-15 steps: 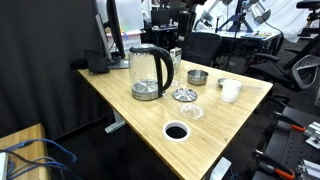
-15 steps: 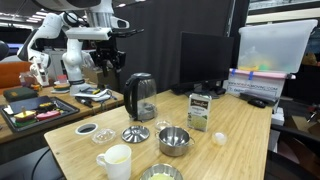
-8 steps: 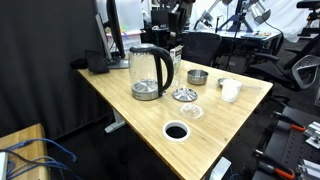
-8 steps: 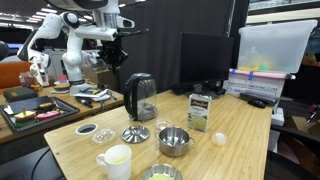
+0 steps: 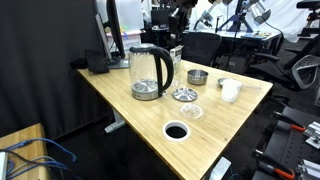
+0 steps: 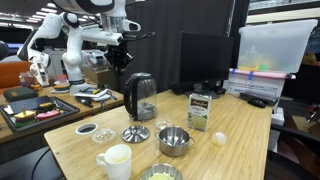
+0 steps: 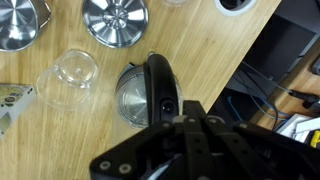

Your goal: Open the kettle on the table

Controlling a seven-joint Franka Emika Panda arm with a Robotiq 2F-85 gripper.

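Light wood rectangular worktop [image 6: 248,150] carries, from the left in the wrist view, a round metal bowl [image 7: 18,22], a small clear glass dish [image 7: 68,78], a ribbed silver disc [image 7: 115,20] and the tall clear glass kettle [image 7: 145,92] with black lid and handle, upright, lid down. Black fingers [image 6: 121,58] hang above the kettle, clear of its lid; whether they are spread or together cannot be told.
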